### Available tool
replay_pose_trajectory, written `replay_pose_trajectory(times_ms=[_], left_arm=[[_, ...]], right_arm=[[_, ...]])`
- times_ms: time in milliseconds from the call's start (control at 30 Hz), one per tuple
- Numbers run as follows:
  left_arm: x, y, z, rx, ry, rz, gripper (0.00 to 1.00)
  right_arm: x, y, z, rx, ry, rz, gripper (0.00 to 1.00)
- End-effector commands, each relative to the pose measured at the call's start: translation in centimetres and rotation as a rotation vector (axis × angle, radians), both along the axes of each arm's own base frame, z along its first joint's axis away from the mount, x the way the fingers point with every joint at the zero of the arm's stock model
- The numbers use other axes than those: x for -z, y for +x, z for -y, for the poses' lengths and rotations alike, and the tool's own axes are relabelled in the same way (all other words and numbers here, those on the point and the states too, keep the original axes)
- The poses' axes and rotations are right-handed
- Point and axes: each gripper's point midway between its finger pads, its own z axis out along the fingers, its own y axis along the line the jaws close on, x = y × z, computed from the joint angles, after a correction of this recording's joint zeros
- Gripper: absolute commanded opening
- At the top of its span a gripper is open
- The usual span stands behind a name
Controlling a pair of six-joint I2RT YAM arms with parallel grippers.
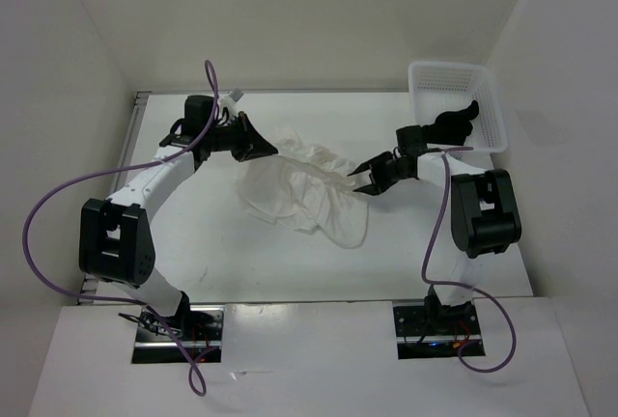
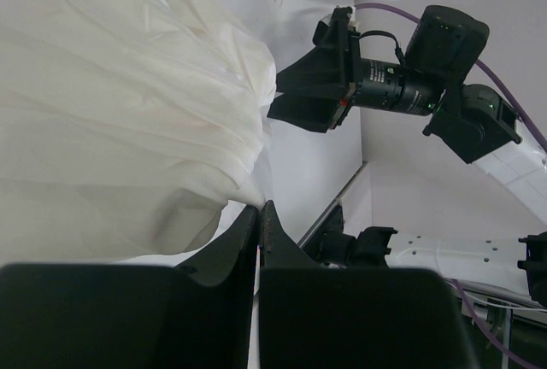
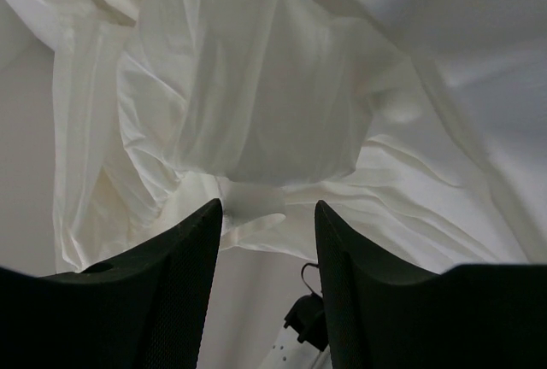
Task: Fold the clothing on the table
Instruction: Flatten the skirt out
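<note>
The clothing is a white, wrinkly garment bunched in the middle of the table. My left gripper is at its upper left edge. In the left wrist view that gripper is shut, and a corner of the clothing runs into its tips. My right gripper is at the garment's right side. In the right wrist view it stands open, with a small fold of the clothing just past and between its fingertips, not pinched.
A white mesh basket stands at the back right corner with a small black item in it. White walls close in the table on the left, back and right. The right arm's gripper shows in the left wrist view beside the cloth.
</note>
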Motion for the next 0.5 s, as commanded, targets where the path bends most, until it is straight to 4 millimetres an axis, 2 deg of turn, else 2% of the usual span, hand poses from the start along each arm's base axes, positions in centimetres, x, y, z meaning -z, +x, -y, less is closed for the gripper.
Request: replay_pose_trajectory(times_ms=[0,67,133,167,233,267,333,400,467], left_arm=[[-0.9,-0.1,-0.2,0.013,-0.004,0.048,0.0],[-0.9,-0.1,-0.2,0.013,-0.004,0.048,0.0],[-0.9,-0.1,-0.2,0.013,-0.004,0.048,0.0],[-0.9,-0.1,-0.2,0.013,-0.004,0.048,0.0],[-1.2,-0.2,-0.2,0.013,-0.006,0.057,0.0],[-1.2,-0.1,-0.3,0.005,-0.001,0.058,0.0],[-0.8,-0.3,-0.3,0.005,0.001,0.049,0.0],[-1.2,-0.4,-0.3,0.005,-0.001,0.06,0.0],[-1.4,-0.4,-0.8,0.002,0.008,0.074,0.0]], right_arm=[[-0.3,0.5,-1.4,-0.025,0.05,0.021,0.53],[0.0,0.3,-2.1,-0.043,0.051,0.022,0.53],[-0.2,0.6,-2.2,-0.036,0.056,0.028,0.49],[-0.2,0.6,-2.2,-0.036,0.056,0.028,0.39],[0.2,0.5,-2.2,-0.036,0.055,0.019,0.29],[0.0,0.9,-2.1,-0.03,0.047,0.029,0.18],[0.4,0.9,-1.8,-0.025,0.023,0.029,0.07],[0.0,1.4,-1.6,-0.023,0.006,0.046,0.01],[-1.4,2.7,-1.5,-0.043,-0.024,0.128,0.01]])
